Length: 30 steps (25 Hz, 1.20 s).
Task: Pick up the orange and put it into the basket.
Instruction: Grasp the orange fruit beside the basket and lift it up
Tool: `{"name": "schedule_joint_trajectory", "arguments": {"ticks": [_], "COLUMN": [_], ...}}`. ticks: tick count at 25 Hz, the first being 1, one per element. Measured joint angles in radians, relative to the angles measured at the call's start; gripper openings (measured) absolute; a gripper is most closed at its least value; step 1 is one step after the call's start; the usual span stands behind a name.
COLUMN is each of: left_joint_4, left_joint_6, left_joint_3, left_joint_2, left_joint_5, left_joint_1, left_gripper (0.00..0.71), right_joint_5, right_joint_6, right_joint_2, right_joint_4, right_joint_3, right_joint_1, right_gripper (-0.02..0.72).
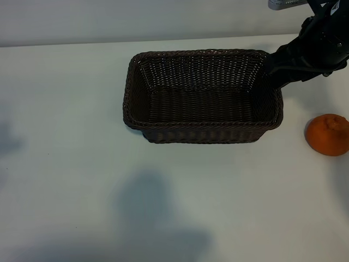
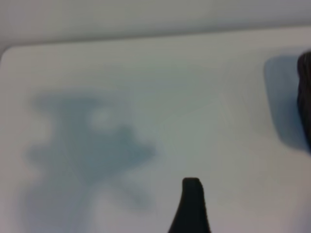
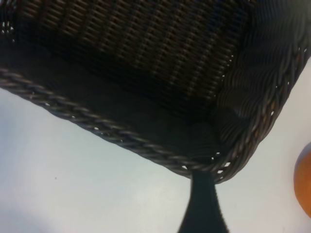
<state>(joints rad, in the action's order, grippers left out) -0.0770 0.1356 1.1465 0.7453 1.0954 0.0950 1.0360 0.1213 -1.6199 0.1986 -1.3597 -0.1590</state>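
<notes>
The orange (image 1: pixel 328 135) lies on the white table to the right of the basket (image 1: pixel 203 132), apart from it, and also shows at the edge of the right wrist view as the orange (image 3: pixel 304 180). The dark-brown wicker basket stands mid-table with nothing inside it. My right gripper (image 1: pixel 271 66) hangs over the basket's back right corner, open and holding nothing. Only one of its dark fingers (image 3: pixel 203 206) shows, by the braided rim (image 3: pixel 146 150). My left gripper is outside the exterior view. One of its fingers (image 2: pixel 192 206) shows above bare table, open with nothing in it.
The white tabletop (image 1: pixel 71 164) stretches wide to the left of and in front of the basket, with arm shadows on it. A pale wall (image 1: pixel 109 19) runs behind the table's back edge. The basket's side (image 2: pixel 305 97) shows in the left wrist view.
</notes>
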Motion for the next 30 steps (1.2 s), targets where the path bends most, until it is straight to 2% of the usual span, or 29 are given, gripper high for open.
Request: {"name": "schedule_joint_trajectory", "arguments": {"ticks": [7,13,17,24,30], "left_joint_4": [0.001,-0.003,-0.003,0.017,0.055], "left_joint_6": [-0.002,-0.012,-0.028,-0.07,-0.127], "left_joint_3": [-0.316,-0.486,-0.545,-0.605,-0.613], "left_joint_2": [-0.325,-0.506,-0.599,-0.74,-0.752], "left_joint_5": [0.012,-0.005,-0.006,0.06,0.07], "left_joint_1": [0.0,0.0,0.0,0.0,0.0], "left_gripper": [0.598,0.597,0.597,0.596,0.596], "right_joint_5": [-0.005,-0.018,-0.02,-0.022,-0.022], "right_joint_6": [0.0,0.0,0.0,0.001,0.001], "right_joint_2": [0.0,0.0,0.0,0.0,0.0], "right_joint_4": [-0.001,-0.001,-0.001,-0.001,-0.001], "right_joint_3": [0.0,0.0,0.0,0.0,0.0], "right_joint_1": [0.0,0.0,0.0,0.0,0.0], "right_gripper": [0.5,0.5,0.5,0.5,0.5]}}
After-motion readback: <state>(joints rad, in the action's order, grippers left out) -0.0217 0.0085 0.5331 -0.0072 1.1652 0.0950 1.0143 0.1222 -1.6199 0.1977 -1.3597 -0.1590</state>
